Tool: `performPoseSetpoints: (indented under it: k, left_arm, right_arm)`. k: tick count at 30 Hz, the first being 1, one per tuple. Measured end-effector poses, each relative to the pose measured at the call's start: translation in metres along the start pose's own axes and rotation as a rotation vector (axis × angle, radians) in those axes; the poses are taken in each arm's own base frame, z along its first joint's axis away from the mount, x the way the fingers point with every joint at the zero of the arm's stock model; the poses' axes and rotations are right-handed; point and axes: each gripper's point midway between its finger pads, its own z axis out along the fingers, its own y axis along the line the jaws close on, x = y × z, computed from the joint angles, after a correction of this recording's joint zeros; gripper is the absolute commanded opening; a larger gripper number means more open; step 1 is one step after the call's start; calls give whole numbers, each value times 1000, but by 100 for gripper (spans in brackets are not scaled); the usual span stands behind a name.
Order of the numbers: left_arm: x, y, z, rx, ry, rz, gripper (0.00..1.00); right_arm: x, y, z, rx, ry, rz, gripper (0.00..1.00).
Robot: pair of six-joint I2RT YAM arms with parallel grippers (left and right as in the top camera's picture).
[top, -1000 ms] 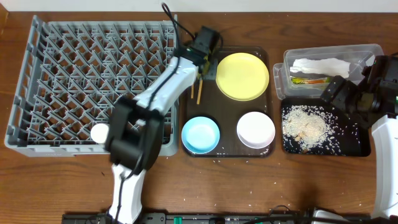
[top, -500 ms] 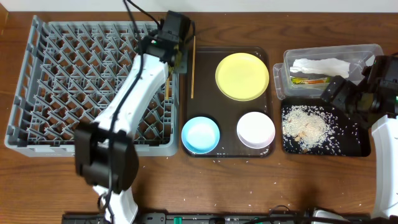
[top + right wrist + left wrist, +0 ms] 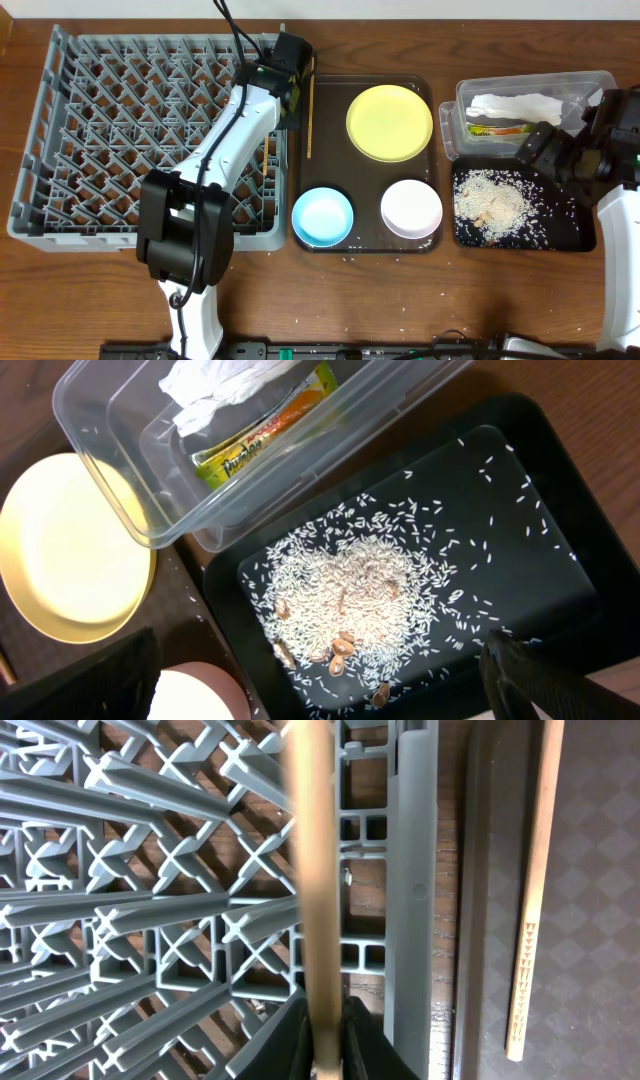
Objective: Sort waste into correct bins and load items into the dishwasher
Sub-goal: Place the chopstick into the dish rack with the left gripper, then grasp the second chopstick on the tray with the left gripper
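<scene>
**Chopstick pinched over rack edge; right arm idle above the bins**

Left wrist view.
- Left gripper [image 3: 322, 1045] pressed together on the held chopstick [image 3: 310, 870]. Pinched near one end, with the stick running up the frame away from the fingers.
- Pegs of the dish rack [image 3: 150, 880] underneath, close to the rim that borders the brown serving tray [image 3: 600, 870].
- Stick blurred, so probably nearer the lens than the pegs. Cannot tell whether it touches the rack.
- Second chopstick [image 3: 533, 900] flat on the serving tray just past that rim, roughly parallel to the held one.
- Judgement: held lengthwise along a peg row so that it settles in a channel rather than dropping through the grid.

Overhead view.
- Left gripper above the rack's far corner on the tray side.
- Yellow plate [image 3: 390, 122], blue bowl [image 3: 322, 216] and white bowl [image 3: 411, 208] all on the serving tray, apart from one another. A white dish already in the rack, hidden now by the left arm.
- Judgement: loading already under way, with the second chopstick nearest for the next pick.

Right wrist view.
- Right gripper [image 3: 320, 650] spread wide with nothing between the fingers, hanging over the black tray [image 3: 560, 540].
- Rice [image 3: 370, 585] and brownish scraps heaped in that tray.
- Napkin [image 3: 225, 380] and sachet [image 3: 265, 440] side by side in the clear tub [image 3: 90, 430].
- Food waste and paper or wrapper waste kept in separate bins, so sorting looks finished.
- Arm presumably parked here to stay out of the left arm's way.
</scene>
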Motion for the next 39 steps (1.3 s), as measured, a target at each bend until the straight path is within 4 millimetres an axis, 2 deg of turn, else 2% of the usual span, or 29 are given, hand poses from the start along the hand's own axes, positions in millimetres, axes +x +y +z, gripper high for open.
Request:
performPoseSetpoints:
  k: [3,4,5,9,13,17,21,27,32,35,39]
  left_arm:
    - [-1,2,-7,5,-9,-2,17]
    - [-4,2,-13,13,-22,-7,22]
    - [-7,3,-21,23,-39,-13,29]
    - [-22,1,-72,98,-144,-33,40]
    - [-26,-11,-81,127,-175,-21,41]
    - [-33,-28,-76,164,-197,-11,41]
    - [-33,-54,-62,212,-190,15,40]
    - [-17,-87,-19,223,-118,68,40]
    - [-14,-100,13,222,-102,73,39]
    - [-14,-105,25,224,-102,74,32]
    - [-10,-109,37,219,-89,80,32]
  right_arm:
    - [0,0,0,0,0,0,99]
    - [0,0,0,0,0,0,99]
    - [0,0,0,0,0,0,99]
    - [0,0,0,0,0,0,99]
    - [0,0,0,0,0,0,99]
    - [0,0,0,0,0,0,99]
    - [0,0,0,0,0,0,99]
    - [0,0,0,0,0,0,99]
    - [0,0,0,0,0,0,99]
    - [0,0,0,0,0,0,99]
    - [0,0,0,0,0,0,99]
